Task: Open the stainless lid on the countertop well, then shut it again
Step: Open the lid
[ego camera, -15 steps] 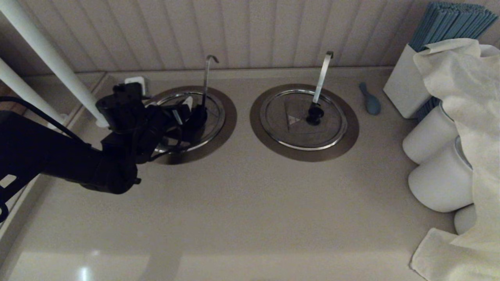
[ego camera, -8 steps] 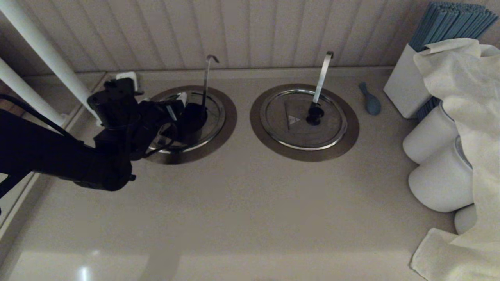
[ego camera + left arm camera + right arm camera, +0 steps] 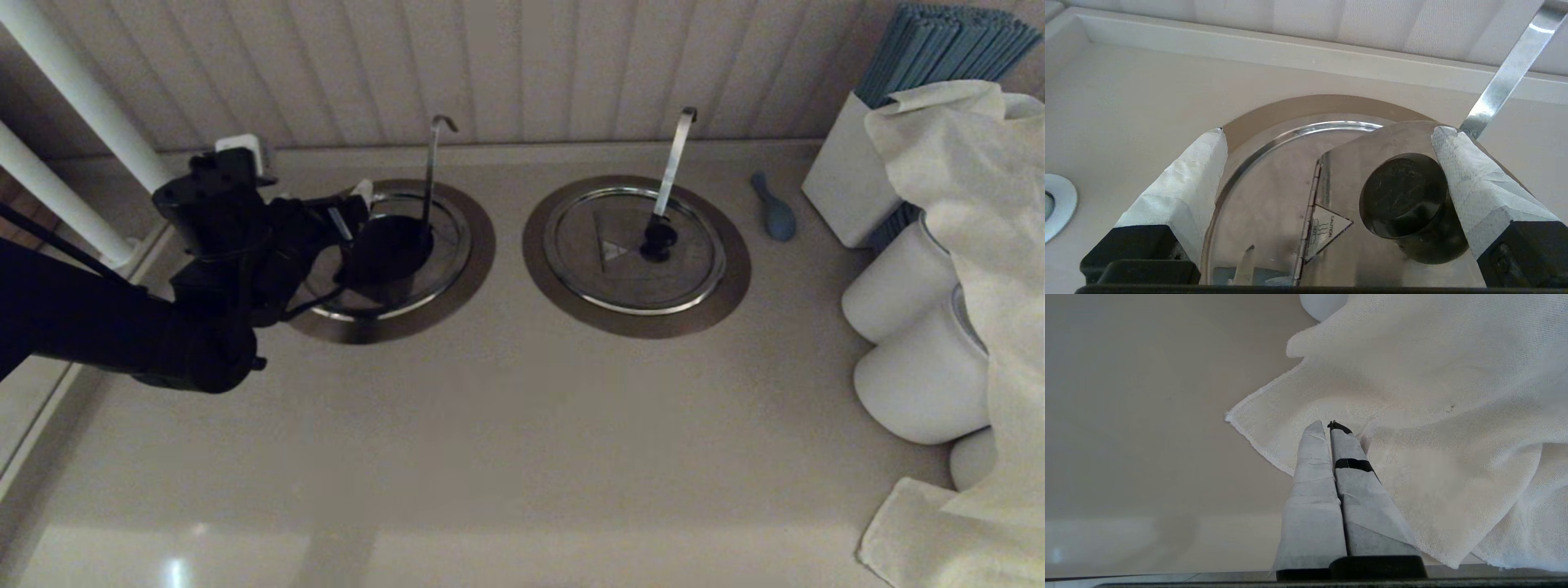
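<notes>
The left gripper [image 3: 1327, 171] stands wide open over the lid [image 3: 1274, 196]. One taped finger [image 3: 1470, 183] touches the side of the black knob [image 3: 1404, 196]; the other finger [image 3: 1184, 183] is well apart from it, over the lid's shiny rim. The hinged half of the lid that bears the knob is tilted up along the hinge line, beside the small triangle mark [image 3: 1329, 230]. In the head view the lid [image 3: 441, 261] sits in the well [image 3: 465, 269] near the back left corner of the counter [image 3: 522, 425], with a thin hooked rod [image 3: 431, 163] rising behind it toward the wall. The left arm [image 3: 122, 335] reaches in from the counter's left edge.

To the right a second lid [image 3: 604, 278] lies flat in its own ringed well, under a bright flat strip [image 3: 674, 155].

The right gripper [image 3: 1329, 435] has its fingers pressed together, empty, over a white cloth [image 3: 1433, 416] at the counter's right edge.
</notes>
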Robot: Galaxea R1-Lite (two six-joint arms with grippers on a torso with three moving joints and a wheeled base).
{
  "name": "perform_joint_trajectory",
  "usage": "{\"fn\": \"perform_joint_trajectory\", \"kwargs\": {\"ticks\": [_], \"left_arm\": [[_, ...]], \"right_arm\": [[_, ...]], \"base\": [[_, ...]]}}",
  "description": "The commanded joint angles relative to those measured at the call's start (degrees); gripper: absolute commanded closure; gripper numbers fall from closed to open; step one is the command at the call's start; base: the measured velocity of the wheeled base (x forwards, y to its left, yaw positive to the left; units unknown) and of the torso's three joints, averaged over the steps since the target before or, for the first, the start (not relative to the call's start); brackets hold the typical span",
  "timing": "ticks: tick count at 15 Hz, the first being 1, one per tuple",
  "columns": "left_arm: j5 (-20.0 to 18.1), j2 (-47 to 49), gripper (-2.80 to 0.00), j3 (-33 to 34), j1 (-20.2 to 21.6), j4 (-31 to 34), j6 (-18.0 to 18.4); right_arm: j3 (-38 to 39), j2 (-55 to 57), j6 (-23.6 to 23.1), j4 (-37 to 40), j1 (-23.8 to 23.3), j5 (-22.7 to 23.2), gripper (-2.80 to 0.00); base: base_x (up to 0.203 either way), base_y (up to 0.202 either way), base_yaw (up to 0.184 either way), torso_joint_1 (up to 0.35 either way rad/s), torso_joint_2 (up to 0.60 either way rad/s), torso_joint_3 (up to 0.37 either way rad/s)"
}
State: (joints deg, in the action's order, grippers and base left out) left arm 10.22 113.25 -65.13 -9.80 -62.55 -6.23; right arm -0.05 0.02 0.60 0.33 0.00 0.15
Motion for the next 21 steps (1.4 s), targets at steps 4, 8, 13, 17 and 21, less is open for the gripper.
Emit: {"fn": "perform_joint_trajectory", "kwargs": {"ticks": [4, 8, 13, 17, 21], "left_arm": [[-0.1, -0.1, -2.80, 0.0, 0.6, 0.2, -0.1], [-0.2, 0.5, -2.80, -0.3, 2.1, 0.3, 0.0], [-0.2, 0.7, -2.80, -0.7, 3.1, 0.3, 0.0], [-0.3, 0.7, -2.80, -1.4, 4.6, 0.4, 0.0], [-0.3, 0.7, -2.80, -1.4, 4.7, 0.4, 0.0]], "right_arm": [[0.0, 0.1, 0.0, 0.0, 0.0, -0.1, 0.00], [0.0, 0.0, 0.0, 0.0, 0.0, -0.1, 0.00], [0.0, 0.1, 0.0, 0.0, 0.0, 0.0, 0.00], [0.0, 0.1, 0.0, 0.0, 0.0, -0.1, 0.00], [0.0, 0.1, 0.0, 0.0, 0.0, -0.1, 0.00]], "base": [[0.000, 0.000, 0.000, 0.000, 0.00, 0.000], [0.000, 0.000, 0.000, 0.000, 0.00, 0.000], [0.000, 0.000, 0.000, 0.000, 0.00, 0.000], [0.000, 0.000, 0.000, 0.000, 0.00, 0.000], [0.000, 0.000, 0.000, 0.000, 0.00, 0.000]]}}
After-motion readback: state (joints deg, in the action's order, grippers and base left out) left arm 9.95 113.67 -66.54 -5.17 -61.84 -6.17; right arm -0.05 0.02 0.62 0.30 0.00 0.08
